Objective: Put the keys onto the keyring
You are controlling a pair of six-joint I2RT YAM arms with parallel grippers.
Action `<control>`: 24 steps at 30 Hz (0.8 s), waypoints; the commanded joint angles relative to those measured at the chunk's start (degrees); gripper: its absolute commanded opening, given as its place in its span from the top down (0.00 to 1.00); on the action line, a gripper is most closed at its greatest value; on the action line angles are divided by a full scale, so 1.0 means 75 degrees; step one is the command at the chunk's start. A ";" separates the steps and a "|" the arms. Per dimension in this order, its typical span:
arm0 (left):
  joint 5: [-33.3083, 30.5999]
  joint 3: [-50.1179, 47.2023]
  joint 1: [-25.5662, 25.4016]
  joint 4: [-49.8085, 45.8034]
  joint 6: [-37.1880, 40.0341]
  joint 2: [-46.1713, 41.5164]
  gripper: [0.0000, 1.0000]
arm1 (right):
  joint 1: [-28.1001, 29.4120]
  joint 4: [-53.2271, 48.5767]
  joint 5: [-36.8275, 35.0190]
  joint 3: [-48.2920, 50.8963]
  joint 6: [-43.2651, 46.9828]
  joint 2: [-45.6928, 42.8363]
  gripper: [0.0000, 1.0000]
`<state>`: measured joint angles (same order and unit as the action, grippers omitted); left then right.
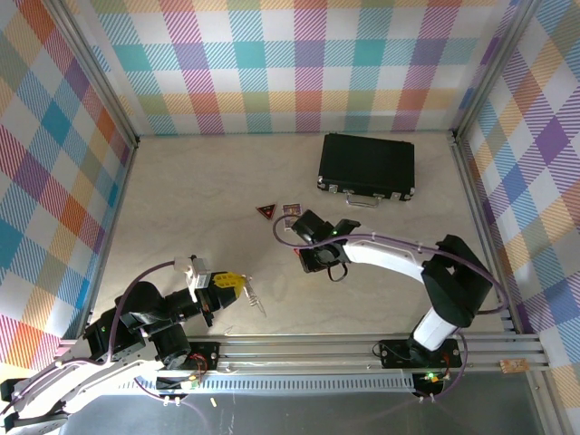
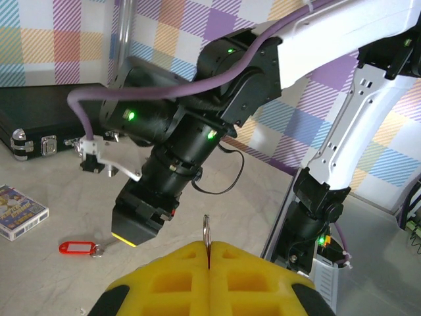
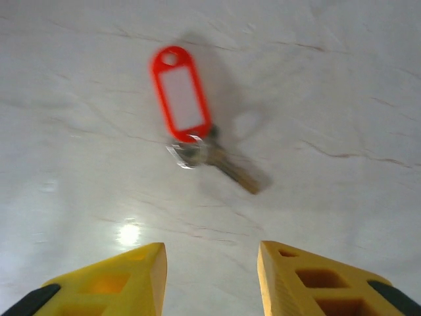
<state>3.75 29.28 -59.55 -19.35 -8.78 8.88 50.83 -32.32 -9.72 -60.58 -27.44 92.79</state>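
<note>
Below my right hand [image 3: 210, 255], flat on the bench [image 3: 342, 85], lies the key [image 3: 231, 168], joined to its red plastic tag [image 3: 181, 92] by a small split ring [image 3: 187, 150]. That hand hangs over it with its yellow fingers parted to a moderate gap and nothing between them. The key sits just ahead of the tips, not yet between them. My left hand [image 2: 208, 257] is clamped tight on the keyring [image 2: 206, 230], which shows edge-on from its wrist camera as a thin metal sliver rising between the pads. From above, the silver loop juts out past the fingertips, apart from the key.

I judge the key to be light, stiff and thin. It lies so flat that the fingers will have little to bite on, and smooth metal on a smooth bench could skate away if nudged. The tag looks broader, thicker and probably less slippery, so I would take hold across its narrow width, near the split ring. The key will likely swing on that ring once lifted.
</note>
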 commanded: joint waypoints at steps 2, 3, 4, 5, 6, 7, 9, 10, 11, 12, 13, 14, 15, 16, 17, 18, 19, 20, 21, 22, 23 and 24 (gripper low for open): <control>-0.0009 -0.0025 -0.0017 0.0383 0.0063 -0.0042 1.00 | -0.0326 0.1479 0.1628 0.0460 -0.0653 -0.0192 0.60; -0.0002 -0.0031 -0.0017 0.0392 0.0054 -0.0027 1.00 | -0.0424 0.1677 0.1833 0.0553 -0.0730 -0.0158 0.60; 0.0004 -0.0036 -0.0017 0.0618 0.0045 -0.0035 1.00 | -0.0507 0.1867 0.2005 0.0630 -0.0793 -0.0123 0.61; 0.0009 -0.0045 -0.0020 0.0667 0.0045 -0.0035 1.00 | -0.0565 0.1982 0.2086 0.0688 -0.0833 -0.0098 0.62; 0.0027 -0.0054 -0.0017 0.0685 0.0049 -0.0018 1.00 | -0.0615 0.2068 0.2156 0.0737 -0.0862 -0.0063 0.62; 0.0033 -0.0060 -0.0017 0.0694 0.0045 -0.0010 1.00 | -0.0679 0.2133 0.2207 0.0769 -0.0886 -0.0027 0.63; 0.0047 -0.0071 -0.0017 0.0714 0.0051 0.0010 1.00 | -0.0750 0.2182 0.2221 0.0776 -0.0868 0.0053 0.64; 0.0051 -0.0086 -0.0008 0.0732 0.0054 0.0030 1.00 | -0.0788 0.2177 0.2221 0.0787 -0.0856 0.0099 0.64; 0.0061 -0.0083 -0.0006 0.0740 0.0048 0.0044 1.00 | -0.0838 0.2214 0.2228 0.0809 -0.0853 0.0135 0.65; 0.0074 -0.0084 -0.0005 0.0741 0.0051 0.0048 1.00 | -0.0886 0.2266 0.2264 0.0854 -0.0843 0.0174 0.65; 0.0085 -0.0072 -0.0006 0.0747 0.0048 0.0057 1.00 | -0.0937 0.2311 0.2288 0.0881 -0.0827 0.0234 0.65; 0.0085 -0.0070 -0.0005 0.0756 0.0048 0.0058 1.00 | -0.0967 0.2338 0.2291 0.0893 -0.0809 0.0289 0.66; 0.0083 -0.0072 -0.0005 0.0754 0.0045 0.0063 1.00 | -0.0988 0.2338 0.2283 0.0893 -0.0795 0.0356 0.66; 0.0086 -0.0072 -0.0005 0.0752 0.0045 0.0067 1.00 | -0.0994 0.2329 0.2251 0.0887 -0.0773 0.0414 0.66; 0.0086 -0.0082 -0.0005 0.0763 0.0052 0.0061 1.00 | -0.1008 0.2329 0.2234 0.0882 -0.0760 0.0468 0.66; 0.0085 -0.0081 -0.0005 0.0765 0.0052 0.0058 1.00 | -0.1029 0.2341 0.2233 0.0882 -0.0749 0.0513 0.66; 0.0086 -0.0084 -0.0005 0.0767 0.0051 0.0073 1.00 | -0.1044 0.2371 0.2233 0.0896 -0.0747 0.0557 0.66; 0.0086 -0.0084 0.0000 0.0764 0.0047 0.0075 1.00 | -0.1052 0.2375 0.2213 0.0916 -0.0736 0.0585 0.66; 0.0098 -0.0083 -0.0003 0.0776 0.0051 0.0083 1.00 | -0.1058 0.2365 0.2176 0.0917 -0.0725 0.0609 0.66; 0.0097 -0.0083 0.0006 0.0777 0.0047 0.0092 1.00 | -0.1058 0.2362 0.2143 0.0917 -0.0701 0.0634 0.66; 0.0098 -0.0083 0.0006 0.0777 0.0045 0.0101 1.00 | -0.1066 0.2363 0.2139 0.0917 -0.0677 0.0657 0.66; 0.0098 -0.0074 0.0006 0.0788 0.0045 0.0113 1.00 | -0.1069 0.2349 0.2128 0.0906 -0.0675 0.0689 0.66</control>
<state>3.95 28.93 -59.55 -16.71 -8.78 9.39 43.09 -15.62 6.07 -54.13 -32.60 97.08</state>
